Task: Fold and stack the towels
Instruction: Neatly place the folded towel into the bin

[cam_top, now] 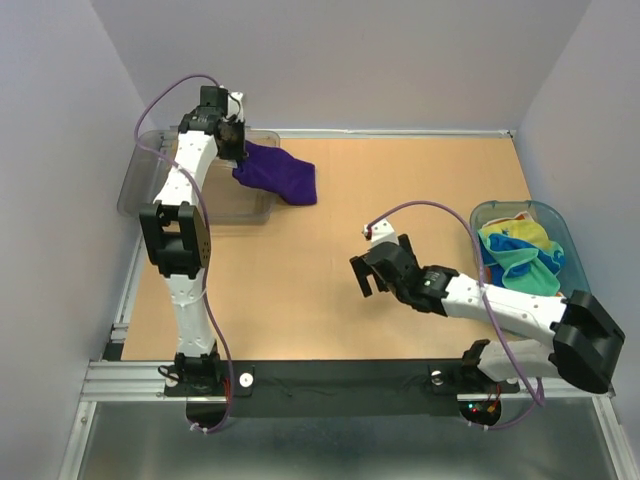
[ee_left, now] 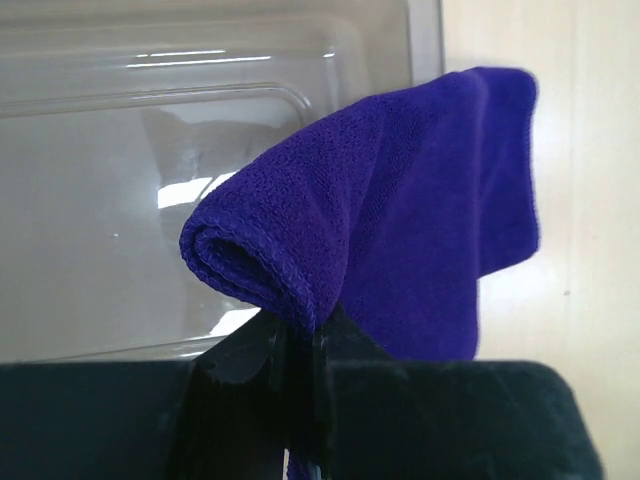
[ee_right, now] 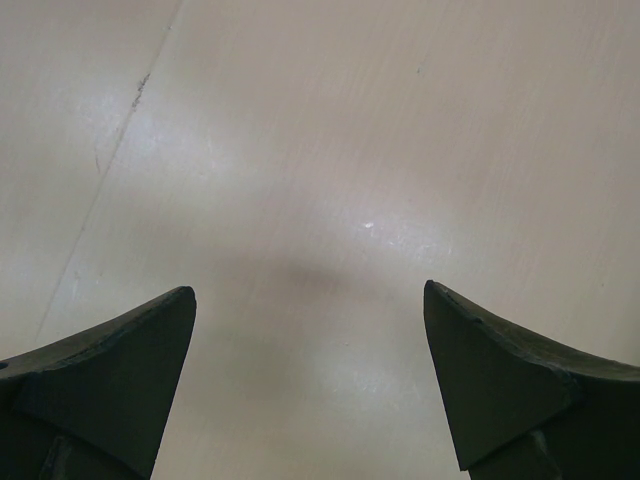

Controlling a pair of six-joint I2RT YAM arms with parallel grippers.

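Left gripper (ee_left: 296, 350) tight on purple towel (ee_left: 420, 220)

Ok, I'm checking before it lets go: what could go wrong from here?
The left gripper pinches only a bunched edge of the purple towel, so the cloth may slip free or unfold.
The towel drapes across the rim of the clear bin; released here, it could land half in, half out.
The right gripper is open over bare table, far from the towel, so it cannot steady it.

Bright, even light; soft shadows
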